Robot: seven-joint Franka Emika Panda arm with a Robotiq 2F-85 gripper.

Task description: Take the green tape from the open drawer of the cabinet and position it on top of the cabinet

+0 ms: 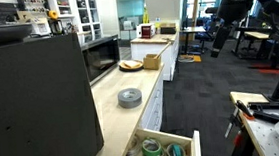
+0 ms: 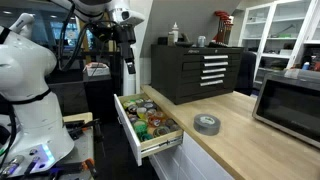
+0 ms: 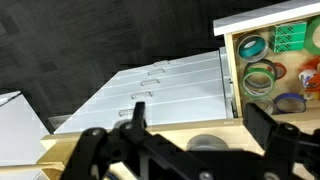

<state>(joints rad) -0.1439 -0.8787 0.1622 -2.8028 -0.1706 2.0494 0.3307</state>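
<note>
1. One gripper [image 3: 182,148] hangs over the floor in front of the cabinet [image 1: 118,120], well apart from it. Its jaws stand wide open with nothing between them.
2. Out of the cabinet's front, the drawer [image 2: 127,125] is pulled open and is crowded with rolls and small items.
3. Inside that drawer, off the cabinet top, the green tape [image 3: 262,78] lies flat among other rolls, just beside the drawer's pale wood side wall in the wrist view.
4. On the cabinet top a grey tape roll [image 2: 207,124] lies flat, near the edge above the drawer.
5. Further along the cabinet top stands a microwave [image 1: 100,59].
6. At the cabinet's end in an exterior view stands a black box [image 2: 195,70] with drawer handles.
</note>
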